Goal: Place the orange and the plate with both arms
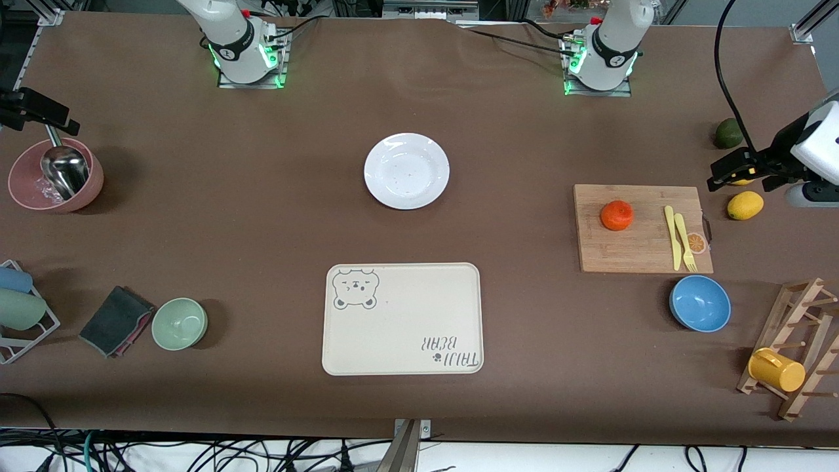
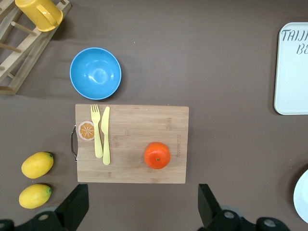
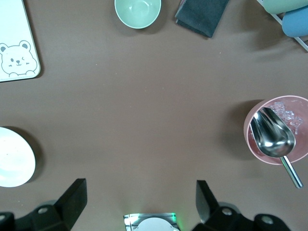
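Observation:
The orange [image 1: 617, 215] sits on a wooden cutting board [image 1: 642, 249] toward the left arm's end of the table. It also shows in the left wrist view [image 2: 157, 155]. The white plate [image 1: 406, 170] lies on the table in the middle, farther from the front camera than the bear-print tray [image 1: 402, 318]. Its edge shows in the right wrist view [image 3: 13, 163]. My left gripper [image 1: 729, 170] [image 2: 143, 207] is open and empty, up in the air by the lemons, beside the board. My right gripper [image 1: 42, 110] [image 3: 141, 204] is open and empty, high over bare table, off to the side of the pink bowl [image 1: 26, 190].
A yellow knife and fork [image 1: 679, 237] lie on the board. A blue bowl [image 1: 700, 303], lemon [image 1: 745, 205], avocado [image 1: 727, 133] and a rack with a yellow mug [image 1: 777, 370] are near it. A green bowl [image 1: 179, 323], dark cloth [image 1: 115, 320] and metal scoop [image 1: 64, 169] are at the right arm's end.

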Robot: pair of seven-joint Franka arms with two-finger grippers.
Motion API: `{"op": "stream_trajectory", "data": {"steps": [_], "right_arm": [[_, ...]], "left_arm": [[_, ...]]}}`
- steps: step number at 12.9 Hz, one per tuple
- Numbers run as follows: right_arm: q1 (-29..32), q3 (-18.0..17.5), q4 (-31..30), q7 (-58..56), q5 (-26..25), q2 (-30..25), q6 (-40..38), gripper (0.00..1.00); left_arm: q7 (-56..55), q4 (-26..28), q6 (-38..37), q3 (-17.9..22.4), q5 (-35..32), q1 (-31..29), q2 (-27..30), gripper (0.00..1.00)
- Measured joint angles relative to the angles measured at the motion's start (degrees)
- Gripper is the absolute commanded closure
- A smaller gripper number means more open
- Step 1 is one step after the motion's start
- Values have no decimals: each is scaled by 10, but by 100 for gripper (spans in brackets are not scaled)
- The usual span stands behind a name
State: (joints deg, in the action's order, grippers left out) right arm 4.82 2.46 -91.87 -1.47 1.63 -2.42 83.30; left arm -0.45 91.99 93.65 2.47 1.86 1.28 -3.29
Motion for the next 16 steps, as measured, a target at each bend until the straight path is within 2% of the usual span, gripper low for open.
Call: {"op": "stream_trajectory", "data": {"steps": [10,13,16], "right_arm": [[0,0,-5,0,-1,0,1,0],[0,0,-5,0,-1,0,1,0],[0,1,-6,0,-1,-1,1,0]], "left_arm": [[0,1,3,-1,0,1,-14,0],[0,10,39,0,4,1,-71,0],[0,12,64,-2,6,1,-175,0]]}}
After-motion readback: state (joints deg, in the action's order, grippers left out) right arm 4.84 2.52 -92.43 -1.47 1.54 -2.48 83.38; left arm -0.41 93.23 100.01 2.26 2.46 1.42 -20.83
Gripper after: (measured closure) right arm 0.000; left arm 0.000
